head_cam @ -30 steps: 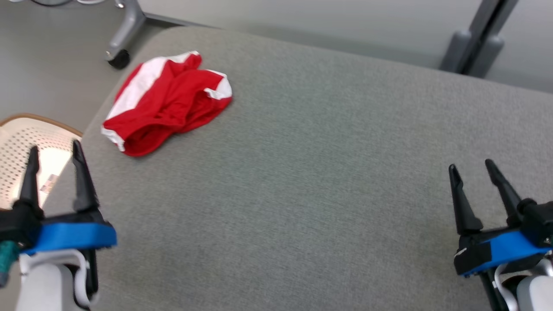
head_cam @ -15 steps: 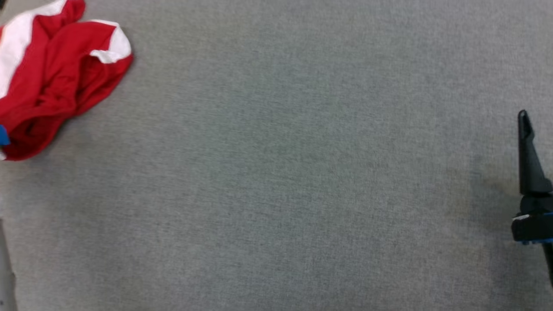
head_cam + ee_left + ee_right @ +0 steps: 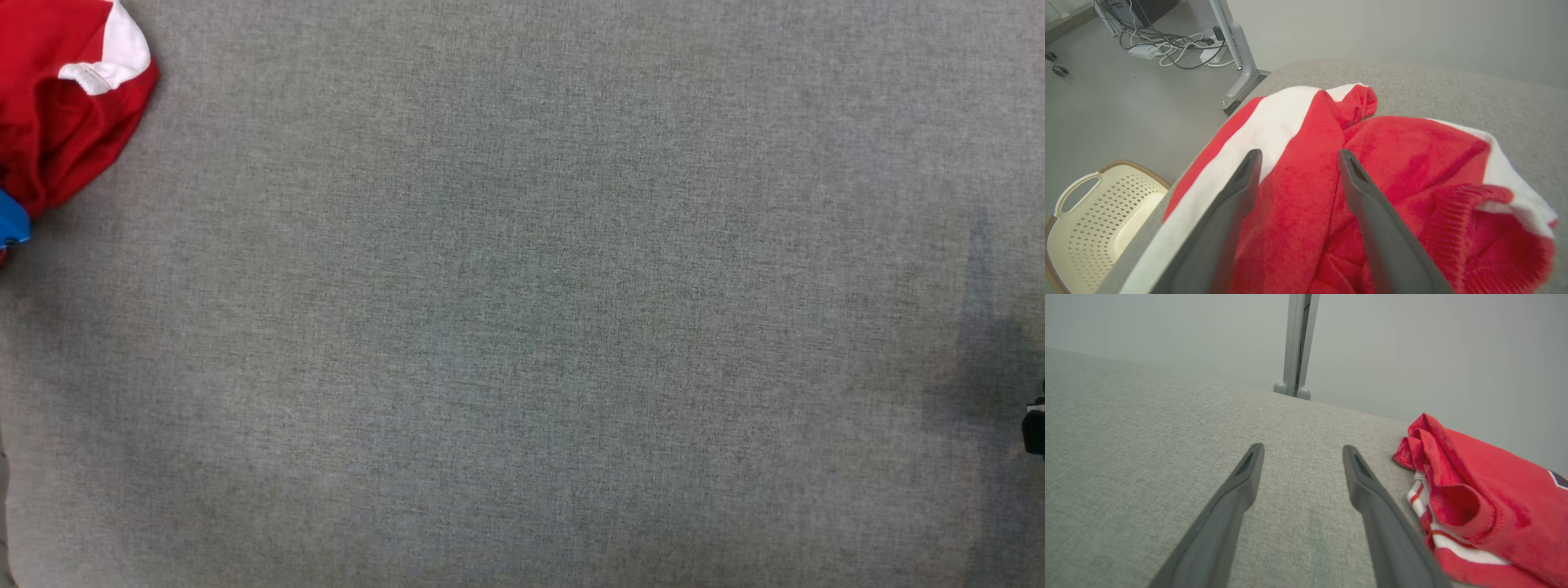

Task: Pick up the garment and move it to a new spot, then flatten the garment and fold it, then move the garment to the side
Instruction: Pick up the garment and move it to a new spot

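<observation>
L gripper (image 3: 1298, 154) wide open, nothing held, fingers pointing at the red/white garment (image 3: 1412, 151), which is bunched at far-left corner of grey table (image 3: 522, 327); basket (image 3: 1098, 220) on floor beside that edge. R gripper (image 3: 1300, 449) also open & empty over bare table. Another red/white cloth (image 3: 1486, 498) lies just beside its finger, contact unclear.

A cream perforated basket (image 3: 1086, 228) sits on the floor (image 3: 1126, 110) beside the grey cushion (image 3: 1453, 90), cables (image 3: 1175, 44) beyond.

A grey fabric-covered surface (image 3: 522, 327) carries a crumpled red-and-white garment (image 3: 57, 122) near its left edge.
</observation>
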You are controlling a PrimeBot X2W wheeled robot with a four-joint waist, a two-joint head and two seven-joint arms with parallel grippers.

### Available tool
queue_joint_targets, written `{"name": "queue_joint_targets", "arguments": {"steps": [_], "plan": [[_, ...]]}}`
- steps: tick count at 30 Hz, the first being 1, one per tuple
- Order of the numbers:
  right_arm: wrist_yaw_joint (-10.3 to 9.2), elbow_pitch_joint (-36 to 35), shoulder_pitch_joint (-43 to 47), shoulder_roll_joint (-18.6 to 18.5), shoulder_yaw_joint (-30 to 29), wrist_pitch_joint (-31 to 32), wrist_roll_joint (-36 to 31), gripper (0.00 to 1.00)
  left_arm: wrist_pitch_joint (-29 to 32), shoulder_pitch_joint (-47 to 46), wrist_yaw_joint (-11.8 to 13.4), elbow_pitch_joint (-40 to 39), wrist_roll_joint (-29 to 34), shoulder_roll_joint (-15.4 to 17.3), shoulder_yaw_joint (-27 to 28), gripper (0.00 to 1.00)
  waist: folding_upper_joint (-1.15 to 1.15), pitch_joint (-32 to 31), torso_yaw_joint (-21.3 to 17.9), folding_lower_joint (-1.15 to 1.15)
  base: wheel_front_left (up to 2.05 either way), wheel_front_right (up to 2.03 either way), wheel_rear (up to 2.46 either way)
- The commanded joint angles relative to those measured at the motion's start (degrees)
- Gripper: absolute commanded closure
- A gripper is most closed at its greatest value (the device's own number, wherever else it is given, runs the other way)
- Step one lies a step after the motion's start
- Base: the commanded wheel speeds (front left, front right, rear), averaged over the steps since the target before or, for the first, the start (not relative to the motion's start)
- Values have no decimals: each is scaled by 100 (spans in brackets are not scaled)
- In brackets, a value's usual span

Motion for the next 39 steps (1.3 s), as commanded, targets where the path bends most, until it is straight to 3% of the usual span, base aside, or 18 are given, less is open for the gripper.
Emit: {"name": "queue_joint_targets", "arguments": {"steps": [1, 6, 11, 12, 13, 22, 33, 39], "plan": [[1, -63, 7, -31, -28, 1, 16, 0, 310, -168, -40, 205, -164, 3, -131, 0, 0, 20, 4, -1, 0, 0, 0], [1, -88, 2, 5, -32, 27, -10, 0, 1356, -286, -27, 609, -718, -2, -537, 0, 0, 21, 8, -1, 0, 0, 0], [1, -32, -60, 19, 10, 20, -10, 0, 1794, -278, -28, 695, -1153, 145, -921, 0, 0, -9, -6, -1, 0, 0, 0], [1, -15, -80, 15, 25, 12, -1, 0, 1914, -255, -28, 727, -1252, 156, -991, 60, 0, -24, -18, -1, 0, 0, 0], [1, 3, -97, 7, 33, 2, 12, 0, 2017, -230, -28, 749, -1340, 179, -1074, 100, 0, -45, -31, -1, 0, 0, 0], [1, 252, -173, 162, 130, -160, 39, 0, 1494, -240, -29, 466, -1769, 582, -1547, 100, 0, -330, -188, -1, 0, 0, 0], [1, 1021, -350, 498, 441, -613, 167, 0, 94, -662, -24, -91, -1536, 1152, -2238, 100, 0, -1003, -603, -1, 0, 0, 0], [1, 1519, -384, 718, 665, -917, 237, 0, -332, -1013, -21, -680, -1309, 1158, -2522, 100, 0, -1351, -958, -1, 0, 0, 0]]}}
